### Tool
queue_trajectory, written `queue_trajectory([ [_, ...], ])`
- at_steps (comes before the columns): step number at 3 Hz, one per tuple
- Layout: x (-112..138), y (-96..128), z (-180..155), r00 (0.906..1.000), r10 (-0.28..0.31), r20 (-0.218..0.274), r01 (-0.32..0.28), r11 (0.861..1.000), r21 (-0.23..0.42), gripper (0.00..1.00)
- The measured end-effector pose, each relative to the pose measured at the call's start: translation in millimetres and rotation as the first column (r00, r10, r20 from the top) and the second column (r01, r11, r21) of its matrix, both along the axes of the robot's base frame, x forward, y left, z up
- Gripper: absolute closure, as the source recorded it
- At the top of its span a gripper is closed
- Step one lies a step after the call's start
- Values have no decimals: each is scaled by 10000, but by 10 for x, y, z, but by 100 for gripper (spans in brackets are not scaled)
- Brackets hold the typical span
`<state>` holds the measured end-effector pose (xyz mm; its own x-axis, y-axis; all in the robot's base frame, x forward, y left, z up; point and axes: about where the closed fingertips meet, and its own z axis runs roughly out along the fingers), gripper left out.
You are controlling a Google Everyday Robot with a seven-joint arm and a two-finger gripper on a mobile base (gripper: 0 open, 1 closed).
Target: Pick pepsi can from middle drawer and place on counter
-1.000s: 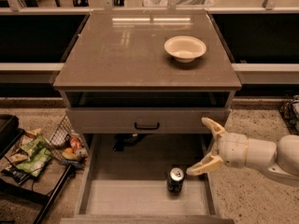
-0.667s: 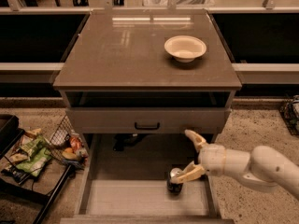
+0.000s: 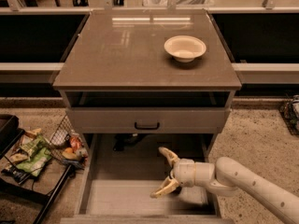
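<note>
The middle drawer (image 3: pixel 122 196) is pulled out at the bottom of the grey cabinet, showing its pale plank floor and thin side walls. My gripper (image 3: pixel 157 172) is inside the drawer, right of centre, with its two tan fingers spread wide and pointing left, nothing between them. The white arm reaches in from the lower right. The pepsi can is hidden behind the gripper's wrist. The counter (image 3: pixel 126 50) is the glossy grey-brown top above.
A white bowl (image 3: pixel 185 47) sits on the counter's right half. A closed drawer front with a black handle (image 3: pixel 146 125) hangs above the open drawer. A wire basket of snacks (image 3: pixel 65 143) and a black rack with snack bags (image 3: pixel 23 158) stand at left.
My gripper has moved left and deeper into the drawer, from right of the can to over it. The can, visible before, is now covered by the wrist.
</note>
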<state>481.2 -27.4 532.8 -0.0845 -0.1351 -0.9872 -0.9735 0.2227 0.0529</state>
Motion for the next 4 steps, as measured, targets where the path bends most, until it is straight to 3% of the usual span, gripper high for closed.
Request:
queue_trajectory([
  [1, 120, 30, -233, 9988, 404, 276, -397, 9989, -236, 0],
  [3, 522, -335, -218, 9926, 587, 1061, -504, 9956, -796, 0],
  [4, 506, -527, -319, 9912, 846, 1014, -752, 9928, -931, 0],
])
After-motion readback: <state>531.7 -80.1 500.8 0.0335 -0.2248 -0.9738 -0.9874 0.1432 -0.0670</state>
